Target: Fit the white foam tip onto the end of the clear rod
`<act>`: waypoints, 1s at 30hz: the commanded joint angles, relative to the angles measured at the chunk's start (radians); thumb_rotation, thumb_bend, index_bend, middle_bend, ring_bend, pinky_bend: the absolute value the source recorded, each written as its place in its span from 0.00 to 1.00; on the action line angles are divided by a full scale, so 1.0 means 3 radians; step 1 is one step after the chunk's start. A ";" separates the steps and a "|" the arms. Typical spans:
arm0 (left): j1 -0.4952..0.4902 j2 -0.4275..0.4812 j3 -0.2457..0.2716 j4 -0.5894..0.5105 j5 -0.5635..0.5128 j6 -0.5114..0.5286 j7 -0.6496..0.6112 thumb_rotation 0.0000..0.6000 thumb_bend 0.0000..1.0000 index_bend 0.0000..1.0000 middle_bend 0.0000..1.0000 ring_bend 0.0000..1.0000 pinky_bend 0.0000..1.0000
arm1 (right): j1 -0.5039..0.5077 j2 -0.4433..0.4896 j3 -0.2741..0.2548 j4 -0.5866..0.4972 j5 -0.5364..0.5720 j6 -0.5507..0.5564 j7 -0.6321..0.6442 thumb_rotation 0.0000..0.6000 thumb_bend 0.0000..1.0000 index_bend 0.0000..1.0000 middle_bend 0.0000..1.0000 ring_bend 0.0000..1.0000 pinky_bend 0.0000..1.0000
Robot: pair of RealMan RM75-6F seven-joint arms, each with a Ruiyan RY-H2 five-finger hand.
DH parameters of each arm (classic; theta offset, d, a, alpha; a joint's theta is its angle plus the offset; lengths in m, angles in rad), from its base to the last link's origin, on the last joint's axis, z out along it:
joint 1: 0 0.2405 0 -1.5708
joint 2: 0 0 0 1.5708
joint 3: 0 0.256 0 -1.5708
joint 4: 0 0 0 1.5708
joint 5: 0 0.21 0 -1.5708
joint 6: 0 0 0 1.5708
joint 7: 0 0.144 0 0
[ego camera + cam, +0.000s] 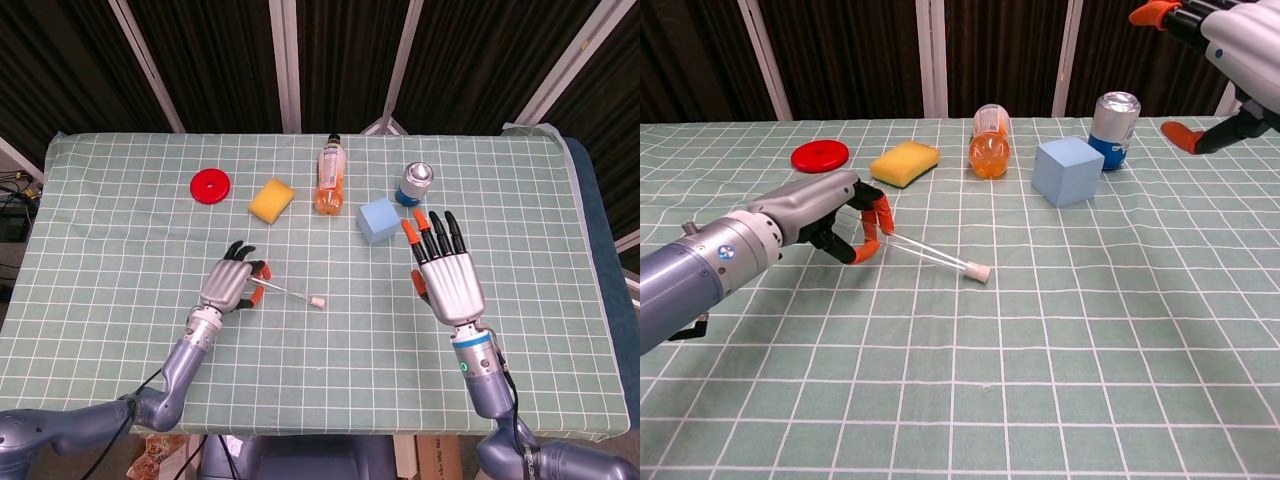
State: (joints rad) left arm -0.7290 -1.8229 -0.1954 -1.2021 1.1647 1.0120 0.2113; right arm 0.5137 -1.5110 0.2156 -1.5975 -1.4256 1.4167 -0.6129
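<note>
White foam tip (979, 271) is already seated on the clear rod (930, 254), pinched by the left robot hand (228, 288) near the table's front-left; right robot hand (446, 277) hangs spread, empty. Gentle lowering is advised.

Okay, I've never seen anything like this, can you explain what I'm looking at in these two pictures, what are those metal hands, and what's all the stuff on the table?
This is a robot with two arms, each ending in a metal hand with fingers. One picture looks down from its head, the other looks forward from its chest, so both show the same table with a green checked cloth.

The left hand pinches one end of a thin clear rod. The rod's far end carries a small white foam tip, which lies low at the cloth. The right hand is raised, fingers spread, holding nothing.

Along the back lie a red disc, a yellow sponge, an orange drink bottle on its side, a blue cube and an upright can.
</note>
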 commanded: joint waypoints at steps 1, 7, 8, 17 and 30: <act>0.0017 0.0058 0.0029 -0.0061 -0.0078 -0.0067 0.0123 1.00 0.81 0.45 0.50 0.14 0.01 | -0.0007 -0.0005 -0.0003 -0.0013 -0.0004 0.0006 -0.0005 1.00 0.43 0.03 0.02 0.00 0.00; 0.0019 0.0142 0.0052 -0.0178 -0.0212 -0.0142 0.0371 1.00 0.77 0.42 0.47 0.14 0.00 | -0.0018 -0.0005 -0.0001 -0.0051 -0.0021 0.0023 -0.0015 1.00 0.43 0.03 0.02 0.00 0.00; 0.0018 0.0157 0.0057 -0.0198 -0.0232 -0.0146 0.0420 1.00 0.74 0.41 0.46 0.14 0.00 | -0.0021 -0.0003 -0.0001 -0.0062 -0.0023 0.0026 -0.0014 1.00 0.43 0.03 0.02 0.00 0.00; 0.0016 0.0345 0.0059 -0.0500 -0.0570 -0.0139 0.0948 1.00 0.41 0.31 0.34 0.09 0.00 | -0.0061 0.0026 -0.0020 -0.0134 -0.0032 0.0045 -0.0017 1.00 0.43 0.03 0.02 0.00 0.00; 0.0090 0.0774 -0.0022 -0.1211 -0.0990 0.0259 0.1431 1.00 0.19 0.09 0.12 0.00 0.00 | -0.0195 0.0160 -0.0077 -0.0461 -0.0109 0.0172 -0.0050 1.00 0.43 0.03 0.02 0.00 0.00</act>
State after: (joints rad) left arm -0.7147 -1.6165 -0.1922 -1.5332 0.8641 1.0591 0.6481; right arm 0.4650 -1.4750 0.1949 -1.7183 -1.4544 1.4584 -0.6289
